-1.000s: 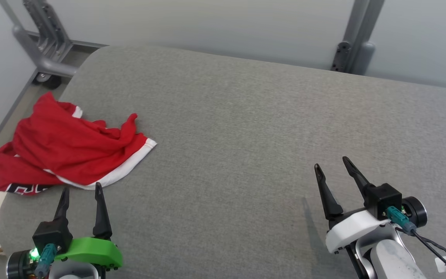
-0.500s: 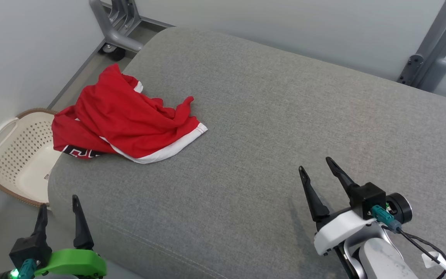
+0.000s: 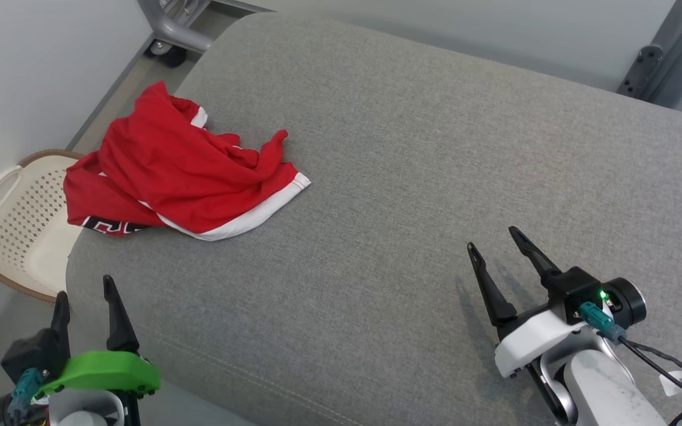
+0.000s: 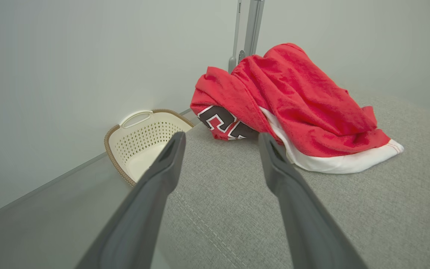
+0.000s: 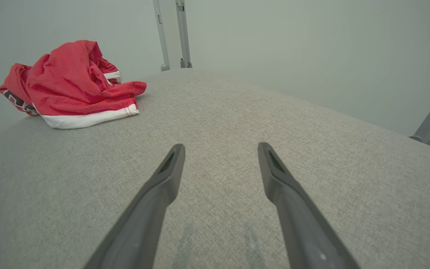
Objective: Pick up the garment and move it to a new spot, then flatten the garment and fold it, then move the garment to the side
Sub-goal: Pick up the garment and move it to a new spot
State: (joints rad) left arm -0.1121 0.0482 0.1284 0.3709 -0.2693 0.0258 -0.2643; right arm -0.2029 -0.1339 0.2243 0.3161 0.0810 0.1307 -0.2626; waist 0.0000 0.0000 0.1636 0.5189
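Note:
The garment point(image 3: 181, 171) is a crumpled red piece with a white hem and a dark lettered patch, lying at the left end of the grey cushioned surface point(image 3: 406, 177). From the wrists it shows as a red heap point(image 4: 297, 104) and, far to the left, the same garment point(image 5: 73, 86). My left gripper point(image 3: 83, 287) hangs open off the surface's near left corner, short of the garment, with nothing between its fingers. My right gripper point(image 3: 492, 239) stands open and empty above the surface's right part, far from the garment.
A cream perforated laundry basket point(image 3: 15, 225) with a brown rim sits on the floor left of the surface, seen too as the basket point(image 4: 144, 138). Grey metal frame legs point(image 3: 169, 29) and a post point(image 3: 666, 53) stand behind. A pale wall runs along the left.
The head camera has swung left and down, so the whole picture shifted and the basket came into sight. The garment lies as before and both grippers stay open.

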